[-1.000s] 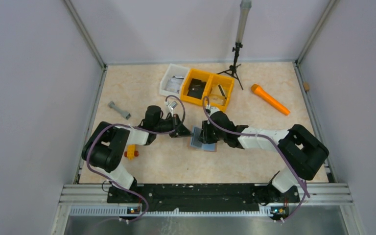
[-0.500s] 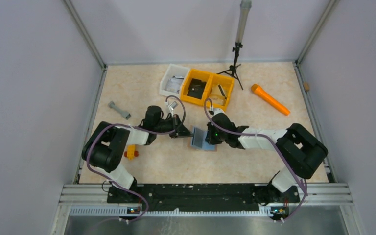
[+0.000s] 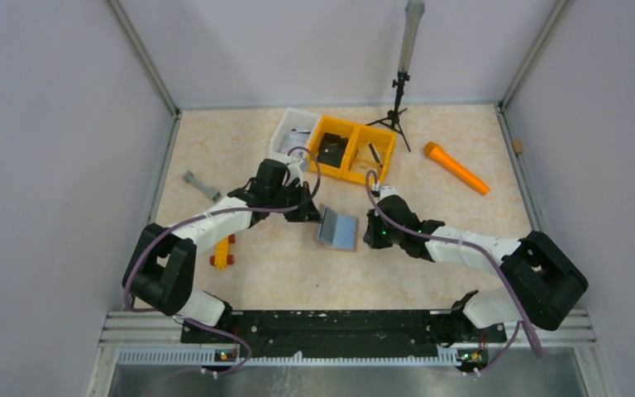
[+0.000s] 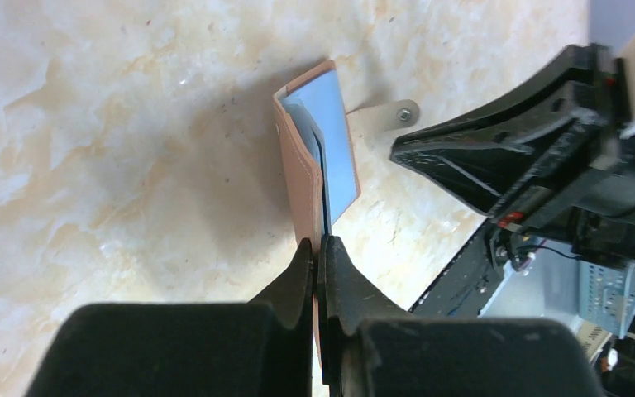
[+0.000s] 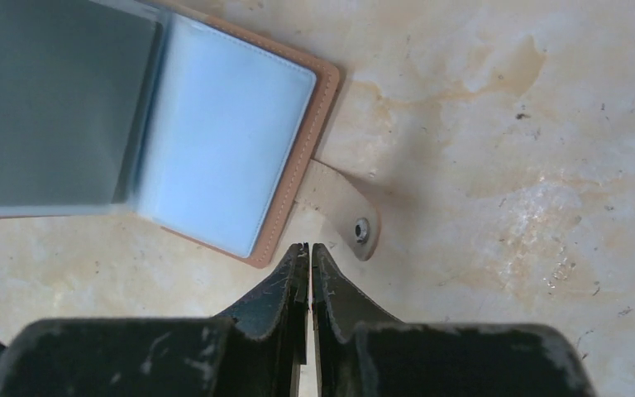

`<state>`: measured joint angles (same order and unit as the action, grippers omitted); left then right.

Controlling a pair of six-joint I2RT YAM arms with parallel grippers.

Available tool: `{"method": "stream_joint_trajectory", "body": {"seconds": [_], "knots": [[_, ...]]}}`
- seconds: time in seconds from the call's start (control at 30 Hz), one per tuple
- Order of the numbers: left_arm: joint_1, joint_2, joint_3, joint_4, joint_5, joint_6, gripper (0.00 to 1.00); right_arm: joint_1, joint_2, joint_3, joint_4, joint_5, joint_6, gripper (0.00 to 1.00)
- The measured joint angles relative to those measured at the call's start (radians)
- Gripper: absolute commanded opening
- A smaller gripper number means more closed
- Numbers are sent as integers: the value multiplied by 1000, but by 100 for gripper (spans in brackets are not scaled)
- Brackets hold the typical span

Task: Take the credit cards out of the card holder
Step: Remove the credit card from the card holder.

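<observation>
Reddish-brown leather card holder [image 3: 337, 228] lies open mid-table, one cover raised. Left gripper [image 4: 318, 248] pinches that cover's edge. Right gripper [image 5: 308, 252], jaws pressed together and empty, sits just beside the tab [image 5: 349, 217]. Risk: the thin pinch slips and the cover falls shut over the credit cards [image 5: 50, 107].

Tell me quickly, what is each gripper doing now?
Left gripper: closed, pinching the card holder by its edge.
Right gripper: closed, holding nothing, near the tab.
</observation>
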<state>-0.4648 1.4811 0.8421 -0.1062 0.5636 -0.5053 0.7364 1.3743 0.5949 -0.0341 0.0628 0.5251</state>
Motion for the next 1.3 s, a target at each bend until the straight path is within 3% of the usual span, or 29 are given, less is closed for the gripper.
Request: {"method": "stream_joint_trajectory", "body": {"seconds": [0.23, 0.53, 0.87, 1.3], "knots": [[-63, 14, 102, -255, -167, 53, 0, 0, -55, 0, 4, -65, -5, 11], [-194, 137, 290, -443, -351, 85, 0, 0, -83, -7, 90, -162, 8, 13], [-287, 220, 402, -517, -433, 85, 0, -7, -27, -84, 216, -248, 58, 13], [-325, 218, 433, -598, -509, 85, 0, -54, 120, -131, 395, -304, 125, 9]]}}
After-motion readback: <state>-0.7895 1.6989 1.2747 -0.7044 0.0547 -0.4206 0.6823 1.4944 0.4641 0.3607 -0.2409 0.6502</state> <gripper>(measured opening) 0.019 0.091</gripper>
